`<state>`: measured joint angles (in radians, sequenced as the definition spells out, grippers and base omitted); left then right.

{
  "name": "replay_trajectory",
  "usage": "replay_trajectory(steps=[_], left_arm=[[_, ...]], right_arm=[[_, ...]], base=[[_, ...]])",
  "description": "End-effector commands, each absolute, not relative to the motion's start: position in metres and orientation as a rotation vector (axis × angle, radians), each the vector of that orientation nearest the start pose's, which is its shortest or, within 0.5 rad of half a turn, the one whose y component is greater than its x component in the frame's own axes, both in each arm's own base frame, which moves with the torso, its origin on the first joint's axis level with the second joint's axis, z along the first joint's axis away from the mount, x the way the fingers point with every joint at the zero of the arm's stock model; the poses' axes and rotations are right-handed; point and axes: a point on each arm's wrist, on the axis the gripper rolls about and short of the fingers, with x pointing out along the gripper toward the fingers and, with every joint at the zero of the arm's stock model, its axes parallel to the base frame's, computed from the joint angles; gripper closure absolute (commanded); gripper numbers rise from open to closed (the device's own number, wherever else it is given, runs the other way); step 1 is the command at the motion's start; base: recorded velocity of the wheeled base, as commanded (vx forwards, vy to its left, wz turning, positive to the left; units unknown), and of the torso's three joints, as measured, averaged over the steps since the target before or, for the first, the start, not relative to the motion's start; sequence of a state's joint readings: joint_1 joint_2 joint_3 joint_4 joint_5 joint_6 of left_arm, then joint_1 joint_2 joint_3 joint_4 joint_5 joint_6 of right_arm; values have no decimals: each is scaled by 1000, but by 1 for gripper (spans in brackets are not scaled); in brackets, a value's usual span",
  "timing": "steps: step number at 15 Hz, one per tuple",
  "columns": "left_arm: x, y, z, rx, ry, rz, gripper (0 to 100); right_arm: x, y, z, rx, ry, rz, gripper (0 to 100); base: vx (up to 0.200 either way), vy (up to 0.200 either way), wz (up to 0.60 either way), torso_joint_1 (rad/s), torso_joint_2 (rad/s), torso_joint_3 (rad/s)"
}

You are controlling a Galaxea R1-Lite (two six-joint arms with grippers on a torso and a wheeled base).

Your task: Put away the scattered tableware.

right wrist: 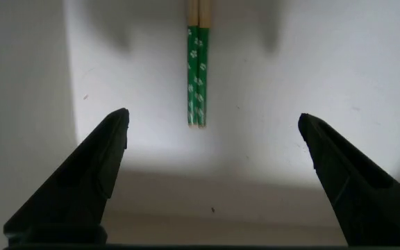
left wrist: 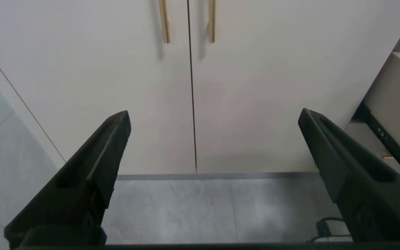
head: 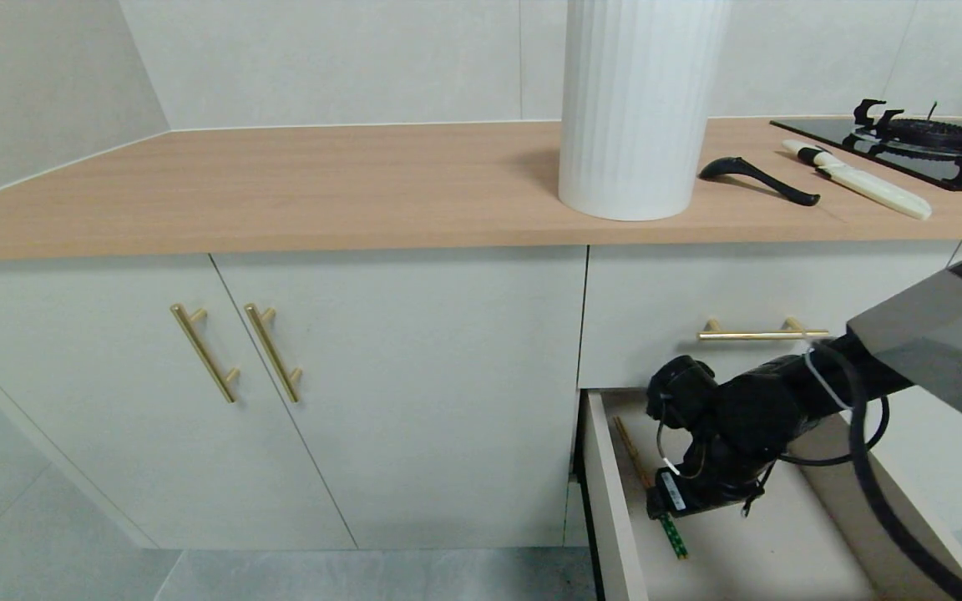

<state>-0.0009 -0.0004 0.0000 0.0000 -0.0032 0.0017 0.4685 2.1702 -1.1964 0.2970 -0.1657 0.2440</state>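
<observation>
A pair of wooden chopsticks (head: 671,532) with green patterned ends lies in the open drawer (head: 606,484) at the lower right, along its left wall. My right gripper (head: 702,492) hangs over the drawer, pointing down into it. In the right wrist view the chopsticks (right wrist: 197,69) lie flat on the drawer floor, just beyond my open right gripper (right wrist: 212,118), which holds nothing. A black spoon (head: 756,177) and a cream knife (head: 857,179) lie on the wooden counter (head: 322,184). My left gripper (left wrist: 214,114) is open and empty, low in front of the cabinet doors (left wrist: 193,83).
A tall white ribbed cylinder (head: 635,108) stands on the counter left of the spoon. A black gas hob (head: 932,138) sits at the far right. Two shut doors with gold handles (head: 205,351) fill the left. A shut drawer with a gold handle (head: 761,334) is above the open one.
</observation>
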Motion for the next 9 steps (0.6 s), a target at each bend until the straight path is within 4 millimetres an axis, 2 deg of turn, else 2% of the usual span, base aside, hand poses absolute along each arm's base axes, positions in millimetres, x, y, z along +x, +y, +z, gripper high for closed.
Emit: replay_trajectory(steps=[1,4,6,9], left_arm=[[-23,0,75,2,0,-3,0],[-23,0,75,2,0,-5,0],[-23,0,75,2,0,-5,0],[-23,0,75,2,0,-3,0]], right_arm=[[306,150,98,-149,1109,131,0],[287,141,140,-116,998,151,0],[271,126,175,-93,891,162,0],[253,103,209,-76,779,153,0]], base=[[0,0,0,0,0,0],[0,0,0,0,0,0],[0,0,0,0,0,0],[0,0,0,0,0,0]])
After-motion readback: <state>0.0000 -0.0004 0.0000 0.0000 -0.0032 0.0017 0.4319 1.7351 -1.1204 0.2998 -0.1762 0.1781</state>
